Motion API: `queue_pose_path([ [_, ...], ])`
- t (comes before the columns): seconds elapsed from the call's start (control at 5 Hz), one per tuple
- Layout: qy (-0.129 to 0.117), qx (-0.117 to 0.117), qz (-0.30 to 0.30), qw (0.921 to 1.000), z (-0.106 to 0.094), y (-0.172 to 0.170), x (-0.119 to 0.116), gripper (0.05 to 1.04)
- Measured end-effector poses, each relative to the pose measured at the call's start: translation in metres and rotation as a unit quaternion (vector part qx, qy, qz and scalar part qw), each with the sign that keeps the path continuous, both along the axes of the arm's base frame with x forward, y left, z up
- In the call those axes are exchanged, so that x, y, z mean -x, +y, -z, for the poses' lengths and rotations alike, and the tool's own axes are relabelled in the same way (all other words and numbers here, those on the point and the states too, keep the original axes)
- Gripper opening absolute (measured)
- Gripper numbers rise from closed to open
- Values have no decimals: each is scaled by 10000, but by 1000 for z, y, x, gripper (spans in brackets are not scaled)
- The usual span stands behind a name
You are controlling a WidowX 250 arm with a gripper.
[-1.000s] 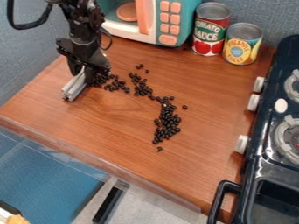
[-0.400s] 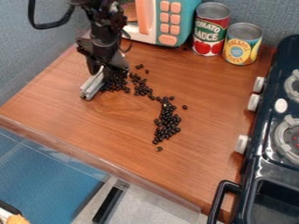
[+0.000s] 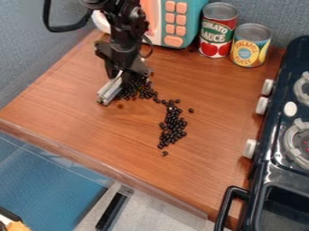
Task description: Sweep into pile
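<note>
Here's your trail of black beans (image 3: 174, 127), spilling from eleven o'clock through centre toward six! Up at eleven, your gripper (image 3: 125, 77) is clamped on a metal bar (image 3: 110, 90), right beside the nearest beans. Farther out, you've got the toy microwave (image 3: 190, 20) at twelve, two cans (image 3: 217, 29) around one, stove (image 3: 284, 67) at three.

I work in a bright, quite even light, and from where it comes, I cannot tell. Small pale shines lie on the black stove (image 3: 278, 159) and its handle (image 3: 224, 206), and the metal lids of the cans (image 3: 220, 11) give back a soft, greyish gleam.
</note>
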State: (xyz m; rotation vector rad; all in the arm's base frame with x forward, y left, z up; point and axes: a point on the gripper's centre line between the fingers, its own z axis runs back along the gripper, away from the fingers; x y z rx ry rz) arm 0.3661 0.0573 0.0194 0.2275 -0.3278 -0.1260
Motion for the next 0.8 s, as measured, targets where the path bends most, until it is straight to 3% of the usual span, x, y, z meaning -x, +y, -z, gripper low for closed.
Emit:
queue_pose_path([
  [0.8, -141, 105, 759, 9970, 0, -67, 28, 343],
])
